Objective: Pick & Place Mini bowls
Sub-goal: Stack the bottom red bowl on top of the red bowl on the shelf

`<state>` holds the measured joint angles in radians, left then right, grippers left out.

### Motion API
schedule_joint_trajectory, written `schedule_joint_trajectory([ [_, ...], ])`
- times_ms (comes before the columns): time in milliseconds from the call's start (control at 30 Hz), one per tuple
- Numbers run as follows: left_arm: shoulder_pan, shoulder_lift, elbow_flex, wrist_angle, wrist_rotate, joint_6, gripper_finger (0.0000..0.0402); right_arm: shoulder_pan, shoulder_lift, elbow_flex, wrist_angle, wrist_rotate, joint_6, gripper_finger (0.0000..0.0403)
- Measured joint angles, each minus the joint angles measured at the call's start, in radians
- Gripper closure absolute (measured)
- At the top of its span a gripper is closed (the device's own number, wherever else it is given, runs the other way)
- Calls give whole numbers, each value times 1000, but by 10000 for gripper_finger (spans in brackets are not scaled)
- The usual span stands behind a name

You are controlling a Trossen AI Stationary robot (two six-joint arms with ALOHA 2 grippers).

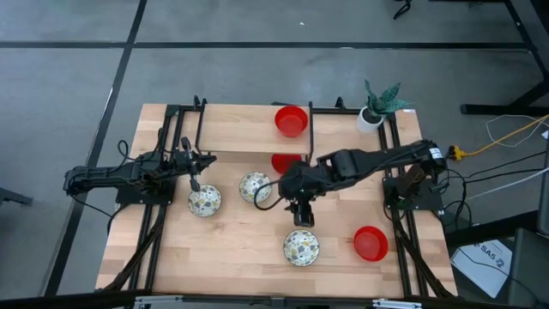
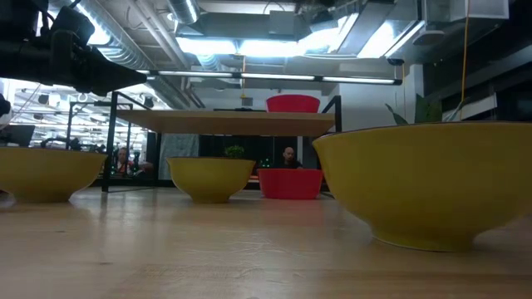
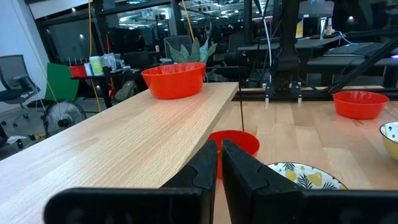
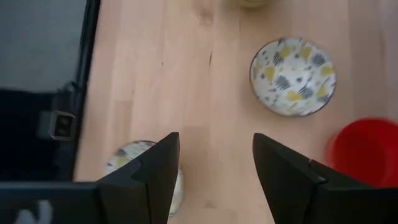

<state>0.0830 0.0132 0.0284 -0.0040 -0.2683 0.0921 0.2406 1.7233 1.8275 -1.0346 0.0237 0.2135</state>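
Three red bowls show in the high view: one on the raised shelf [image 1: 291, 120], one at the shelf's front edge [image 1: 286, 161], one near the table's right near corner [image 1: 371, 243]. Three patterned bowls stand on the table: left [image 1: 204, 202], middle [image 1: 255, 187], near [image 1: 301, 247]. My left gripper [image 1: 196, 182] [image 3: 218, 163] is shut and hovers by the left patterned bowl [image 3: 305, 177]. My right gripper [image 1: 302, 215] [image 4: 214, 168] is open, points down and hangs over bare wood just far of the near bowl [image 4: 140, 163], touching nothing.
A raised wooden shelf [image 1: 249, 129] on black posts covers only part of the table's far side. A potted plant [image 1: 377, 107] stands well to the shelf's right. In the low view the bowls' yellow outsides [image 2: 432, 183] fill the foreground. Bare wood lies between the middle and near bowls.
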Motion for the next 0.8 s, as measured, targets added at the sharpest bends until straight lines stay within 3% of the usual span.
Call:
schedule_joint_trajectory([
  [800,0,0,0,0,0,0,384,287,0,-1,-112,-55,946,199],
])
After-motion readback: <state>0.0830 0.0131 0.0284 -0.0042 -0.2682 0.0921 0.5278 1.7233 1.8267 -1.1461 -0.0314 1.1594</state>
